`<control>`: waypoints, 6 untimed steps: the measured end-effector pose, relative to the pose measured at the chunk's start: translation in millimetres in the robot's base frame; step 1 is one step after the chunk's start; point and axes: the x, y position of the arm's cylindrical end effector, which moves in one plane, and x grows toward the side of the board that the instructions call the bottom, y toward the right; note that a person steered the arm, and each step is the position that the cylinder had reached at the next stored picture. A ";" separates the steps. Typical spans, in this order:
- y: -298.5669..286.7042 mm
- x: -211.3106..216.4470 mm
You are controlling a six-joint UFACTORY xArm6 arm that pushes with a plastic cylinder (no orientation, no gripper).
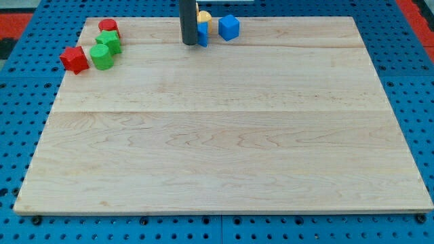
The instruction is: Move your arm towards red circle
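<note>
The red circle (108, 27) is a short red cylinder at the board's top left corner. My tip (189, 43) is the lower end of the dark rod near the view's top centre, well to the right of the red circle. Just below the red circle sit two green blocks, one upper (109, 42) and one lower (102, 57). A red star-like block (74, 59) lies left of the lower green one. Right of my tip a blue block (203, 34) is partly hidden by the rod, with a yellow block (203, 16) behind it.
A blue cube (229, 27) stands right of the rod near the top edge. The wooden board (224, 135) lies on a blue perforated table (20, 102). A red surface shows at the view's top corners.
</note>
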 end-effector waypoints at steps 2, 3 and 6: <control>-2.1 13.3; -19.0 14.7; -84.1 -71.4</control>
